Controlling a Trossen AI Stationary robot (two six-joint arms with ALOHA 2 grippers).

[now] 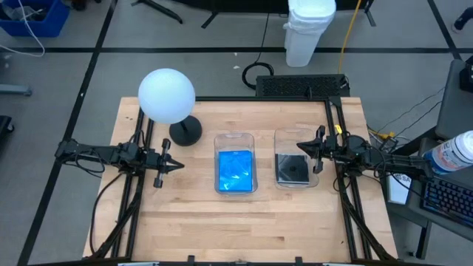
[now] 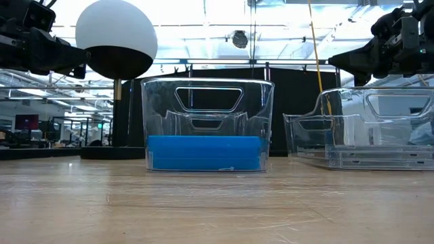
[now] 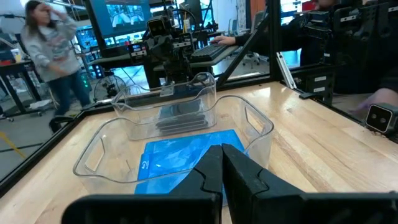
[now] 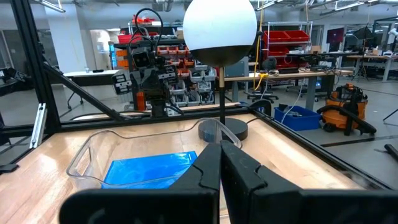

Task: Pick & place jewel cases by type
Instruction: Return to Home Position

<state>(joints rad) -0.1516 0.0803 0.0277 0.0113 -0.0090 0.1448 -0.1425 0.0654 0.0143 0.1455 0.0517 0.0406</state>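
**A:** Are any cases lying loose on the table?

**B:** None that I'm seeing. The blue cases are lying in the left bin, and the black cases are lying in the right bin.

**A:** And what are the grippers doing?

**B:** The left gripper is hovering beside the left bin, apart from it, with its fingers pressing together on nothing. The right gripper is hanging over the right bin's outer side, its fingers likewise closed and empty.

**A:** So the sorting is looking finished?

**B:** I'm judging so. Both arms are already drawn back to rest, and nothing seems to be remaining.
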